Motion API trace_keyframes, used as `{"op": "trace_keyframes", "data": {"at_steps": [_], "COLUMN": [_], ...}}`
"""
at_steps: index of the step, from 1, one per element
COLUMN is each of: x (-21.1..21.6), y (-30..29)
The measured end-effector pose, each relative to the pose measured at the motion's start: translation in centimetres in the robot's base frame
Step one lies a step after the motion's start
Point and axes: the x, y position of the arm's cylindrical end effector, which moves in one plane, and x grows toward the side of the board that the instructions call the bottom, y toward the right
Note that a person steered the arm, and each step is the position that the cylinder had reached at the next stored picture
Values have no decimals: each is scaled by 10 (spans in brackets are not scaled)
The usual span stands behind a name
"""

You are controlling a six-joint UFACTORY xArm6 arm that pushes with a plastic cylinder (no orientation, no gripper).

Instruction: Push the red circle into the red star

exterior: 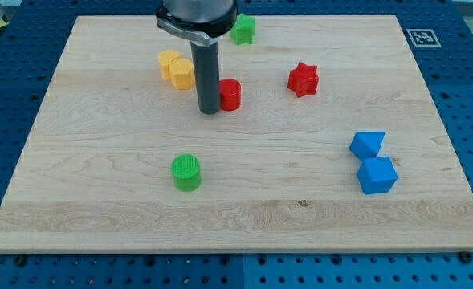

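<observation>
The red circle [231, 94] lies on the wooden board, above the middle. The red star [303, 79] lies to its right, a gap of about two block widths between them. My tip [209, 111] is at the end of the dark rod, right against the left side of the red circle. I cannot tell whether it touches the circle.
Two yellow blocks [176, 69] sit side by side just left of the rod. A green block [243, 29] is at the view's top. A green circle [186, 172] lies lower left. Two blue blocks [368, 144] [377, 175] are at the right. The board's edge [236, 247] runs along the bottom.
</observation>
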Motion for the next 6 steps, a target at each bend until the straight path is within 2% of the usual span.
{"op": "trace_keyframes", "data": {"at_steps": [2, 6], "x": [-23, -22], "y": [1, 57]}}
